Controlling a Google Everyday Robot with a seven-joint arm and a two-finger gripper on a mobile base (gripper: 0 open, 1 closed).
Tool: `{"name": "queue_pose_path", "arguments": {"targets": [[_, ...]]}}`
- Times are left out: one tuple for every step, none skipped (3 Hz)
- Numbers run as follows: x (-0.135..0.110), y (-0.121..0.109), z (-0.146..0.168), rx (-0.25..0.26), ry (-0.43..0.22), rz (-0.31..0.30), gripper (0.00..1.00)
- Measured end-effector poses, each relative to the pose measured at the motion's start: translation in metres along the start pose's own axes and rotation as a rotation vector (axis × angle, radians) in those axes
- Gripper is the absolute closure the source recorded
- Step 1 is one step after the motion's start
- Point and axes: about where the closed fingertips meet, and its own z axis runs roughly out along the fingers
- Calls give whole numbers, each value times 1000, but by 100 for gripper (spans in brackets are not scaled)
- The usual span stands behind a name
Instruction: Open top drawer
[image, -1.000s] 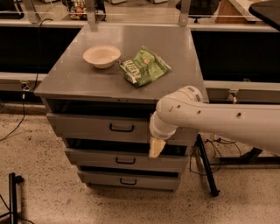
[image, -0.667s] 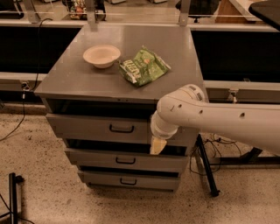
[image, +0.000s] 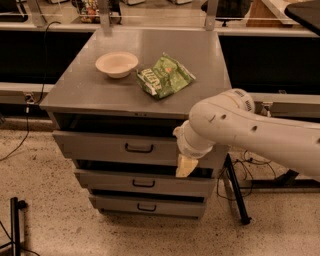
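Note:
The top drawer (image: 100, 145) is the widest grey front under the tabletop, with a small dark bar handle (image: 139, 148) at its centre. It stands pulled out a little, with a dark gap above it. My gripper (image: 184, 166) hangs down from the white arm (image: 235, 127) in front of the drawer's right end, well to the right of the handle and slightly below it. It covers that end of the drawer front.
Two smaller grey drawer fronts (image: 145, 183) sit below, each with the same handle. On the grey tabletop (image: 85, 90) are a white bowl (image: 116, 64) and a green snack bag (image: 165, 76). A black stand leg (image: 235, 192) is at the right, and a dark post (image: 16, 225) at the lower left.
My arm and gripper have shifted slightly to the right. The drawers, bowl and bag have not moved.

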Motion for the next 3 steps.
{"name": "queue_pose_path", "arguments": {"targets": [[-17, 9, -20, -33, -49, -72, 6], [-19, 11, -21, -36, -53, -102, 0], [-17, 12, -13, -45, -40, -101, 0]]}}
